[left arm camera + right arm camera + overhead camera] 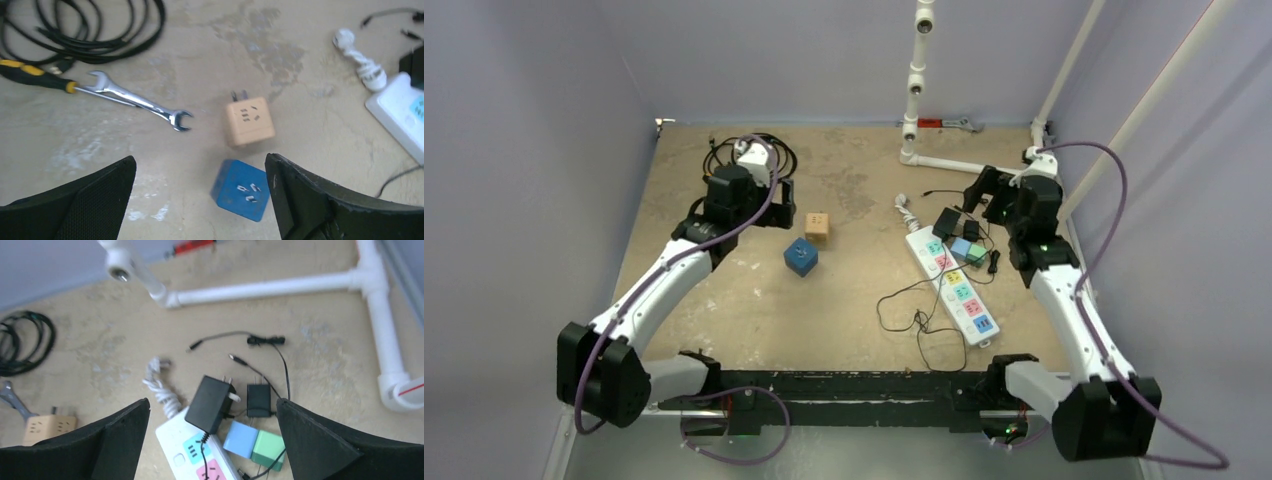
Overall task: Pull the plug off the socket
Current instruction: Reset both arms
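A white power strip (952, 285) with coloured sockets lies at the right; its far end shows in the right wrist view (176, 445). A black adapter plug (212, 404) lies tilted across that end with its prongs bare. A smaller black plug (258, 400), a light-blue cube (241, 438) and a green cube (268, 450) lie beside it. My right gripper (212, 440) is open above them, holding nothing. My left gripper (200, 200) is open and empty above a blue cube plug (242, 190) and a tan cube plug (249, 121), both prongs up or sideways on the table.
A wrench (135, 100) and a coiled black cable (85, 30) lie at the far left. A white pipe frame (914, 90) stands at the back and runs along the right wall (260, 287). Thin black wires (919, 320) loop by the strip's near end.
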